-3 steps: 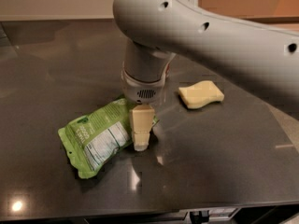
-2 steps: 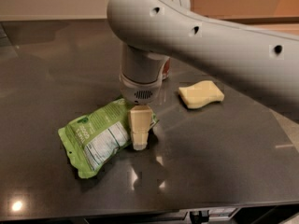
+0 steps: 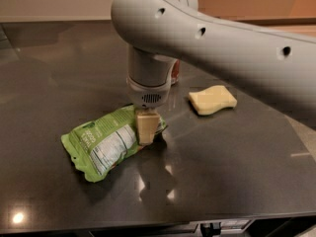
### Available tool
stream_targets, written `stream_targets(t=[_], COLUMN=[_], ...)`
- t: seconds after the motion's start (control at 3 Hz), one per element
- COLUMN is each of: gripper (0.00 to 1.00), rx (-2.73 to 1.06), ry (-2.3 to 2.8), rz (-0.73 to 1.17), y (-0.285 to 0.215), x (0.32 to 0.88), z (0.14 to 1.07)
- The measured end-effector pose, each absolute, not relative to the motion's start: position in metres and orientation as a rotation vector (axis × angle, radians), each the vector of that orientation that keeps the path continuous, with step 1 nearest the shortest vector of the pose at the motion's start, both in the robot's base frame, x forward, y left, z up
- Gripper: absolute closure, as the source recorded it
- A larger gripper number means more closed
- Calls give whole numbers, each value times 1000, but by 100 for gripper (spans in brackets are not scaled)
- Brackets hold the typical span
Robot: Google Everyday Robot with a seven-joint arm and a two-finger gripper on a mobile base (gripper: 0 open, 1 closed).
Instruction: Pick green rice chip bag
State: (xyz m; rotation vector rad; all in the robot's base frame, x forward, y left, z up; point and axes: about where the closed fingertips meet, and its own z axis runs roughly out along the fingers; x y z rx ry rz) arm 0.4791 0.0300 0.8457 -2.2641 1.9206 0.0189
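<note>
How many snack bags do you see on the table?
1. The bag lies left of centre on the table, with the gripper at its right end. The arm may hide another behind it.

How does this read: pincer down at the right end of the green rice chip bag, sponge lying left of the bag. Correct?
Not quite. The camera view shows the sponge right of the green rice chip bag, not left. The pincer is down at the bag's right end.
</note>
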Motion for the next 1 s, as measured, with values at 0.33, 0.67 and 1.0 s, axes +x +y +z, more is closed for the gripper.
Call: stream_targets(t=[0.33, 0.67, 1.0], gripper=[64, 87, 100], rx=[-2253, -2234, -2208], ry=[1918, 1912, 1901], rz=[21, 44, 95], y=[26, 20, 13], x=[479, 477, 475], z=[854, 865, 883])
